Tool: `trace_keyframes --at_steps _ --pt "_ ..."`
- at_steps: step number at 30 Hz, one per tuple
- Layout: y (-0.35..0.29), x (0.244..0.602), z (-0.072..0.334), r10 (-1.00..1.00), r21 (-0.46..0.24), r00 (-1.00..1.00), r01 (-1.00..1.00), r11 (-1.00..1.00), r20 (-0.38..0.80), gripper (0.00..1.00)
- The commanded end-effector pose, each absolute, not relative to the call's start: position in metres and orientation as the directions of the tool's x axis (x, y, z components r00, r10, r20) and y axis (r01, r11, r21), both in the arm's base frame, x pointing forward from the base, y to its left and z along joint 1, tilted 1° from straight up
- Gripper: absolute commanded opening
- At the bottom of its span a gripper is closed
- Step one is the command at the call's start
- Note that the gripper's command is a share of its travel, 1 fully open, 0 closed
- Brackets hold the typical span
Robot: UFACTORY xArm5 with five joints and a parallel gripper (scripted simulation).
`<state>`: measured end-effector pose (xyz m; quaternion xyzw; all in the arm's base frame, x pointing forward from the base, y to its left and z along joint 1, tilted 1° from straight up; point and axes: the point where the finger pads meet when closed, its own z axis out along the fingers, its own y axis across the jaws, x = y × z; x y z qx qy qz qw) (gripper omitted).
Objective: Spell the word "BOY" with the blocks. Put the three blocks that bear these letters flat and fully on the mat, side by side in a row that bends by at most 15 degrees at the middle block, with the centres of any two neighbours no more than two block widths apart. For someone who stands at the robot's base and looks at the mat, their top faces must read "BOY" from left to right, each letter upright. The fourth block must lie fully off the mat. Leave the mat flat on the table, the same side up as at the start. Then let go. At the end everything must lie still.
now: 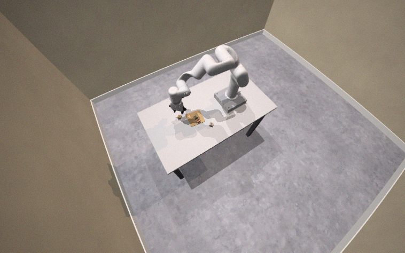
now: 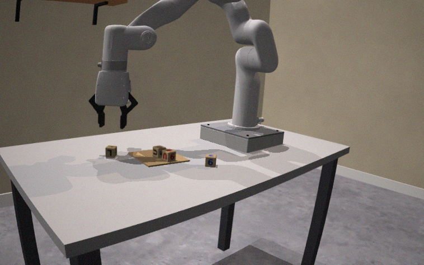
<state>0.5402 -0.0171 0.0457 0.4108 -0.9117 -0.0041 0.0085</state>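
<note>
A tan mat (image 2: 156, 158) (image 1: 193, 119) lies flat on the white table. Two letter blocks stand on it side by side: one with dark marks (image 2: 158, 151) and one with red marks (image 2: 168, 155). A third block with a dark mark (image 2: 111, 151) (image 1: 179, 116) lies on the table left of the mat. A fourth block with a blue mark (image 2: 210, 160) (image 1: 211, 124) lies on the table right of the mat. My gripper (image 2: 112, 122) (image 1: 177, 110) hangs well above the left block, fingers apart and empty.
The robot's grey base plate (image 2: 241, 136) stands at the back right of the table. A wooden shelf (image 2: 62, 2) hangs on the wall at the upper left. The table's front edge runs below the blocks.
</note>
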Motion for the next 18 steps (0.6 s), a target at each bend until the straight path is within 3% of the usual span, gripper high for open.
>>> trace_keyframes --at_steps 1,18 --pt "-0.017 0.542 0.047 -0.749 0.011 -0.662 -0.749 0.662 0.009 0.69" --pt "-0.017 0.542 0.032 -0.749 0.011 -0.662 -0.749 0.663 0.009 0.69"
